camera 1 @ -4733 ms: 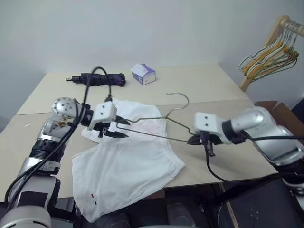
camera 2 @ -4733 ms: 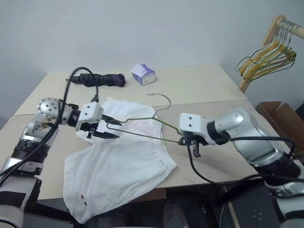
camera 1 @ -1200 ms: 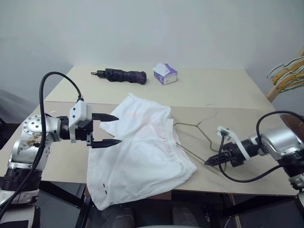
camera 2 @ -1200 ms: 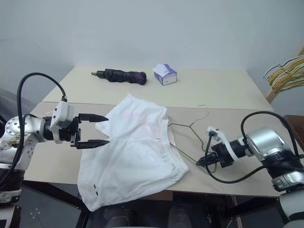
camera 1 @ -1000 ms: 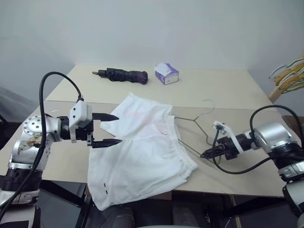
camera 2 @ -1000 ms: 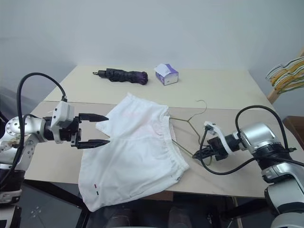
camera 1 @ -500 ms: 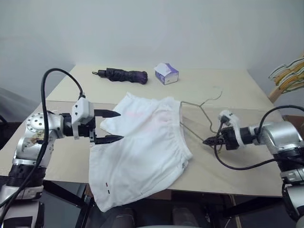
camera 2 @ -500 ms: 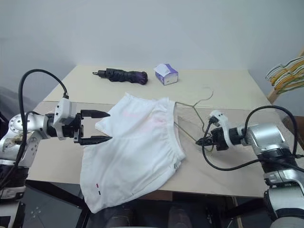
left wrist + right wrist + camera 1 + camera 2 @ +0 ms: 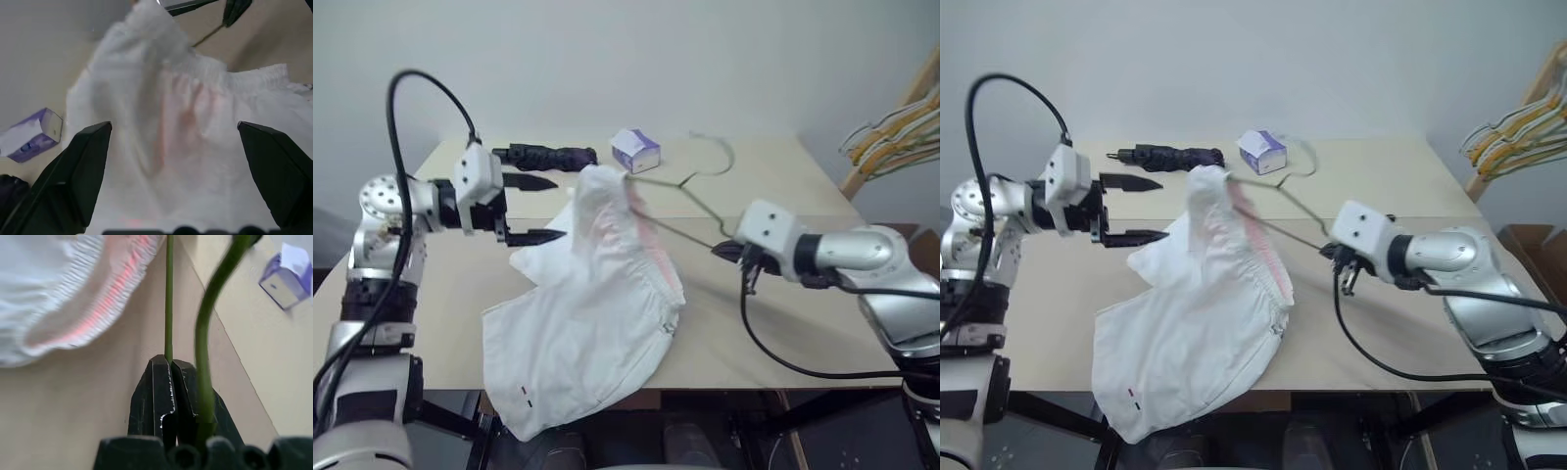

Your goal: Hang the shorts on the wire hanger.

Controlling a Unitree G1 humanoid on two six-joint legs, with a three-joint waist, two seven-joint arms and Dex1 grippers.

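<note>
The left gripper (image 9: 530, 209) hangs spread wide and empty, its fingertips just left of the shorts (image 9: 597, 304). The shorts drape from one end of the wire hanger (image 9: 671, 201), their top lifted and their lower half lying on the table (image 9: 773, 323). The right gripper (image 9: 722, 251) is clamped on the wire hanger's lower corner.

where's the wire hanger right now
In the head views, the wire hanger is lifted over the table's middle, pinched in the right gripper, its far end tucked inside the shorts.
</note>
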